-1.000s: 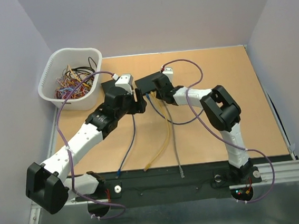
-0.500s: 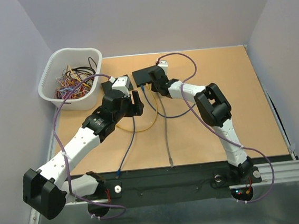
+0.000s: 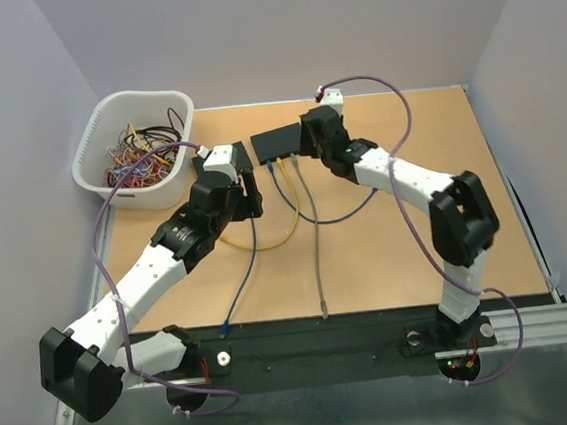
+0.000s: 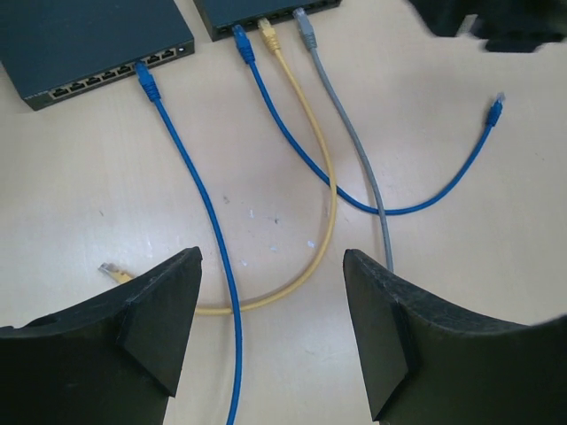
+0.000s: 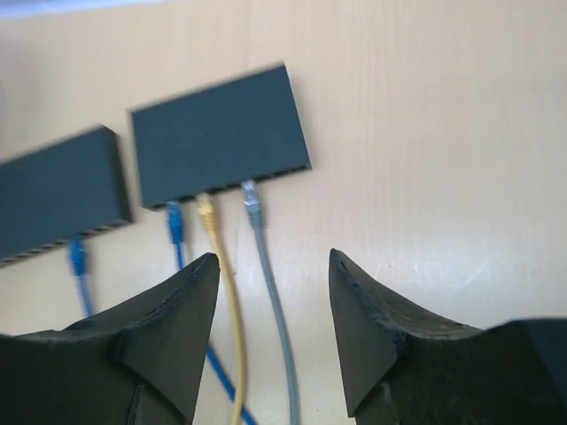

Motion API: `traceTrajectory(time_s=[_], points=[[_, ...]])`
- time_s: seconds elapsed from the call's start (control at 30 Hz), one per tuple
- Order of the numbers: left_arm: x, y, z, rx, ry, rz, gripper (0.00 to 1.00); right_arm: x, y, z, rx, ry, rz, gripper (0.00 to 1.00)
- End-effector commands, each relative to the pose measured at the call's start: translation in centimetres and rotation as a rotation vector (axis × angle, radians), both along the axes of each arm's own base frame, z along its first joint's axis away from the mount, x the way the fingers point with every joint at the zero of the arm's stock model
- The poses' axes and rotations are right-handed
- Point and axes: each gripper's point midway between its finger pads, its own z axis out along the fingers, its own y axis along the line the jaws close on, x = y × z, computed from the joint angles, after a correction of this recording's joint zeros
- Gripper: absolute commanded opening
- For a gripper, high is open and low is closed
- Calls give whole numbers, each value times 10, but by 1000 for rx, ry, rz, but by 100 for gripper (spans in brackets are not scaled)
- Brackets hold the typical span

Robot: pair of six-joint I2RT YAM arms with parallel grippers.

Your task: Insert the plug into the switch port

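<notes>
Insertion looks done: the grey plug sits in the switch, while the right claw and left claw both gape wide, empty.
The grey plug appears seated beside a yellow and a blue neighbour, with the right claw hovering above it, apart. Any further step would call for fetching a loose blue plug or a loose yellow plug from the surface. Crossed cables clutter that reach; a second switch and a basket lie leftward.
</notes>
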Motion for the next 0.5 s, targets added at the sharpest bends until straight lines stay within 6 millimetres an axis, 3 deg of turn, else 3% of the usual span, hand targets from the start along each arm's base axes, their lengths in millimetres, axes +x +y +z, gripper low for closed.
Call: traceTrajectory(time_s=[0.0, 0.07, 0.1, 0.13, 0.23, 0.3, 0.33, 0.37, 0.47], points=[[8, 10, 49, -41, -123, 60, 76, -27, -18, 93, 54, -161, 36, 58], [9, 15, 55, -43, -142, 83, 76, -45, -17, 101, 75, -162, 105, 59], [9, 15, 58, -46, -151, 87, 76, -56, -20, 88, 62, -134, 134, 59], [10, 18, 59, -44, -159, 97, 76, -69, -22, 107, 73, -165, 177, 60], [11, 22, 63, -51, -188, 118, 76, -102, -12, 107, 103, -154, 332, 64], [13, 26, 60, -57, -205, 142, 77, -127, -16, 106, 122, -152, 385, 66], [13, 28, 59, -57, -209, 151, 78, -136, -19, 94, 120, -130, 395, 67], [13, 28, 52, -65, -202, 163, 78, -147, -23, 108, 143, -163, 409, 71], [16, 31, 45, -72, -198, 196, 79, -172, -25, 112, 190, -171, 461, 79]])
